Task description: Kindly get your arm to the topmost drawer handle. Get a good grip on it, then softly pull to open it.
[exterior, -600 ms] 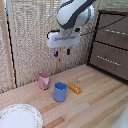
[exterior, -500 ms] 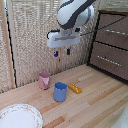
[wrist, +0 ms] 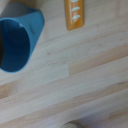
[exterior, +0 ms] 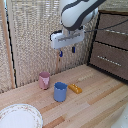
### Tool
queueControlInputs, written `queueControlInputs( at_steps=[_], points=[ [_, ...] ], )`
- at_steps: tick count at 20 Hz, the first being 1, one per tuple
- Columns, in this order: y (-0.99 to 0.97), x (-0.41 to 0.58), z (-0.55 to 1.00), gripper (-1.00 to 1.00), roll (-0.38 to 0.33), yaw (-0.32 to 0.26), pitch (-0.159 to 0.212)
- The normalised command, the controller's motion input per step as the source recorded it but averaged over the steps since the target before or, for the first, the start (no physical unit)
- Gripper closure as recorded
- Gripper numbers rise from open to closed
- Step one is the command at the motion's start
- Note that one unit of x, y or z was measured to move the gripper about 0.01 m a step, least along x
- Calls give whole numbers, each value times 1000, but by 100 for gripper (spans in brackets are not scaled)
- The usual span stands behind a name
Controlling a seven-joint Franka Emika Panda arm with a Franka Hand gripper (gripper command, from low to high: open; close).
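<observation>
Slim silver-grey metal drawer handle [exterior: 113, 31] sits on the top dark brown wooden drawer [exterior: 120, 35] at the exterior view's right, untouched. Bulky white robot arm [exterior: 75, 14] hangs its blue-tipped claw [exterior: 67, 51] apart, open and empty; reaching, gripping, pulling remain. Wrist view shows a blue plastic cup [wrist: 17, 42] and an orange-yellow object on the pale wooden surface [wrist: 85, 80].

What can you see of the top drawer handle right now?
The drawer handle is a slim, straight silver-grey bar lying level across the dark brown wooden drawer front, much narrower than it. The drawer looks shut. Nothing touches the handle: the gripper hangs apart, toward the exterior view's left, jaws pointing down. The wrist view doesn't show it.
</observation>
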Motion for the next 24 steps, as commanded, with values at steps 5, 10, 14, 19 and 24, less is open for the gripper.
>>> queueControlInputs(
  at_steps=[5, 10, 14, 19, 24],
  points=[
    [-99, -215, 28, -100, -372, 128, -109],
    [-47, 101, 154, -100, -346, 60, -139],
    [-104, 119, 40, -100, -375, 41, -93],
    [-99, 36, 30, -100, -375, 7, -8],
    [-85, 11, 62, -100, -375, 0, 31]
  ],
)
